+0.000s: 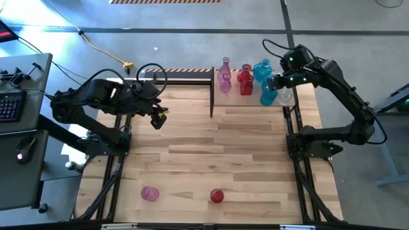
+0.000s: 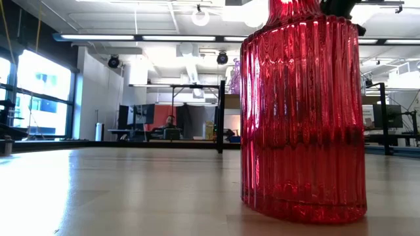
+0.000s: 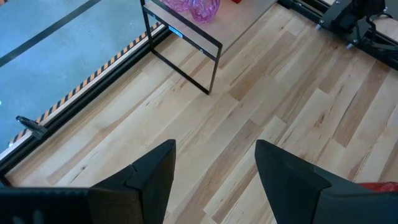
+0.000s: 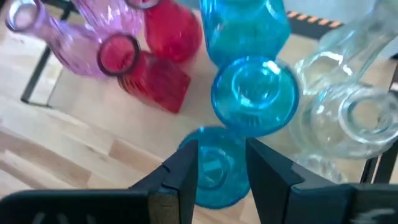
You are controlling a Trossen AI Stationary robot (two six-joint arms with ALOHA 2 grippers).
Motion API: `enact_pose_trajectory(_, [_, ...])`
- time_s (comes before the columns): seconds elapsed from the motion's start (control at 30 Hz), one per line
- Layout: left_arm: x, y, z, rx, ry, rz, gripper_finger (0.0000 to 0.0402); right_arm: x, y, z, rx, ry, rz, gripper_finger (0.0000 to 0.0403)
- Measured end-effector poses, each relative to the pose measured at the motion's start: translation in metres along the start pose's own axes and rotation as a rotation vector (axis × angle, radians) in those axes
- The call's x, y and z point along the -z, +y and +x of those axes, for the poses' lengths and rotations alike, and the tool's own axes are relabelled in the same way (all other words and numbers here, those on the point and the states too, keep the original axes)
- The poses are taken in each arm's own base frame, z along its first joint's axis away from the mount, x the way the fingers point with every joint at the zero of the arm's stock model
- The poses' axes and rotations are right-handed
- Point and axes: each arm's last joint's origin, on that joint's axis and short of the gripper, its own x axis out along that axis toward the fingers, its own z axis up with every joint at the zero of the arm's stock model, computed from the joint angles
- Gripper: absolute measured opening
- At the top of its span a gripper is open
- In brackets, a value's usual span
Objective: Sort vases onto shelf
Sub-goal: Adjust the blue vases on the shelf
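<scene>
The shelf (image 1: 246, 105) stands at the table's far right. On it are two pink vases (image 1: 225, 75), red vases (image 1: 245, 80), two blue vases (image 1: 262, 69) and two clear ones (image 1: 285, 96). My right gripper (image 4: 221, 177) hovers open over the nearer blue vase (image 4: 214, 186), one finger on either side of its top; I see no touch. My left gripper (image 3: 214, 180) hangs open above the table's far left (image 1: 157, 119), holding nothing. A pink vase (image 1: 149, 193) and a red vase (image 1: 217, 195) stand on the tabletop near the front edge.
In the low view the red vase (image 2: 302, 118) fills the right side. The shelf's black bars (image 3: 186, 46) rise at its left corner. Bare planks lie between the shelf and the two front vases. A desk with a keyboard (image 1: 9, 105) stands off the table's left.
</scene>
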Motion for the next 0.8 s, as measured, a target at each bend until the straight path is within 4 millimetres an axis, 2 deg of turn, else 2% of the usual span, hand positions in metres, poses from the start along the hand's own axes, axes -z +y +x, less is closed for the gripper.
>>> enact_pose_trajectory(0.13, [0.000, 0.000, 0.000, 0.000, 0.000, 0.001, 0.0211, -0.004, 0.001, 0.001, -0.003, -0.020, 0.014, 0.0112])
enact_pose_trajectory(0.63, [0.000, 0.000, 0.000, 0.000, 0.000, 0.000, 0.0211, -0.023, 0.004, 0.032, 0.022, 0.016, 0.042, 0.0112])
enact_pose_trajectory(0.8, [0.000, 0.000, 0.000, 0.000, 0.000, 0.000, 0.0211, -0.027, 0.001, 0.037, 0.033, 0.020, 0.047, 0.0112])
